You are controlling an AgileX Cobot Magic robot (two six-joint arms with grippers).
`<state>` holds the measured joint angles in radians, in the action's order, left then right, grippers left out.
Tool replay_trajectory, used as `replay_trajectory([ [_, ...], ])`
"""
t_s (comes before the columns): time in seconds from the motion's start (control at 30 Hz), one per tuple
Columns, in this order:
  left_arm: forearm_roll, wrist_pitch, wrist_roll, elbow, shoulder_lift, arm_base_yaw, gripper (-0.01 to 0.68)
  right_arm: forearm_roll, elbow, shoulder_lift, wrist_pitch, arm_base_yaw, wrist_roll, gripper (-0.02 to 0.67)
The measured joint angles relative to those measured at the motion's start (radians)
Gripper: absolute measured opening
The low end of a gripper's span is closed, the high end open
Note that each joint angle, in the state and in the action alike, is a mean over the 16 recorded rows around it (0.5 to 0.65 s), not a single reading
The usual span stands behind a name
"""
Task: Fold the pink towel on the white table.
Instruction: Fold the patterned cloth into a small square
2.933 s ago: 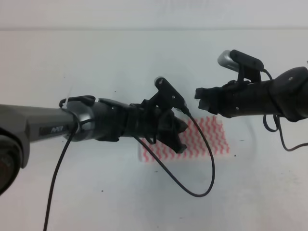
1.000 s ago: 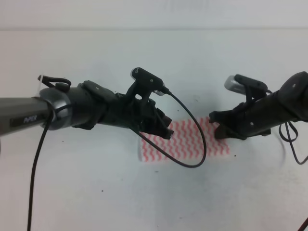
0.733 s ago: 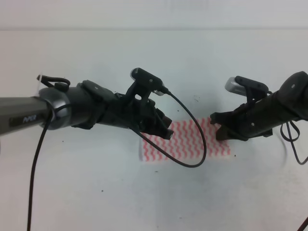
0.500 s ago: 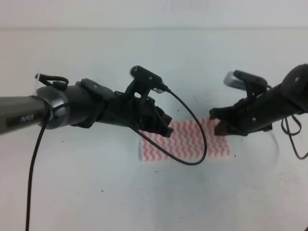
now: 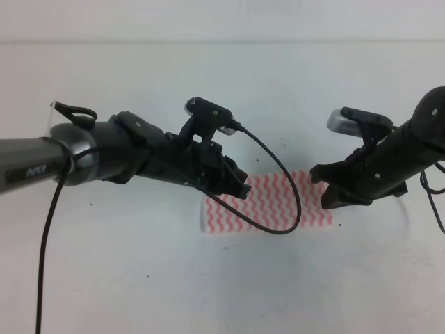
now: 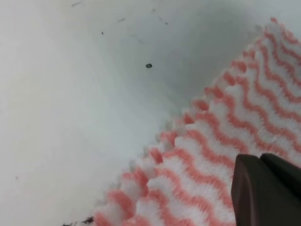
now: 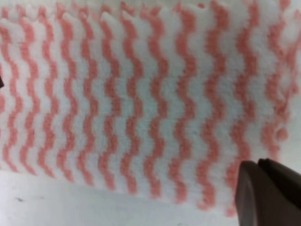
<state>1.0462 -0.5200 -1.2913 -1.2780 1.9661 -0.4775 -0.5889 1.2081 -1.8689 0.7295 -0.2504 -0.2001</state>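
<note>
The white table fills the view, and the pink towel lies flat on it, long side running left to right. The left gripper hangs over its far left corner, the right gripper over its right edge; whether either is open cannot be told.

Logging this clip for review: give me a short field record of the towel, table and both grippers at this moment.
towel: pink towel, flat on the table, already a folded-looking rectangle
table: white table, a few dark specks
left gripper: over the towel's left end, state unclear
right gripper: at the towel's right edge, state unclear
cable: black cable loops above the towel
</note>
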Motion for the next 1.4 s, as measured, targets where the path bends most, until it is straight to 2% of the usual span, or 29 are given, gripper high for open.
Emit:
replay_trajectory([
  [0.8,-0.003,-0.028,0.008,0.0,-0.022,0.017,-0.005,0.039,0.001,-0.015,0.036,-0.002,0.04,-0.018],
  [1.4,0.0,-0.1,0.025,0.034,-0.063,0.061,-0.005,0.004,0.001,-0.032,-0.032,-0.069,0.019,-0.018],
])
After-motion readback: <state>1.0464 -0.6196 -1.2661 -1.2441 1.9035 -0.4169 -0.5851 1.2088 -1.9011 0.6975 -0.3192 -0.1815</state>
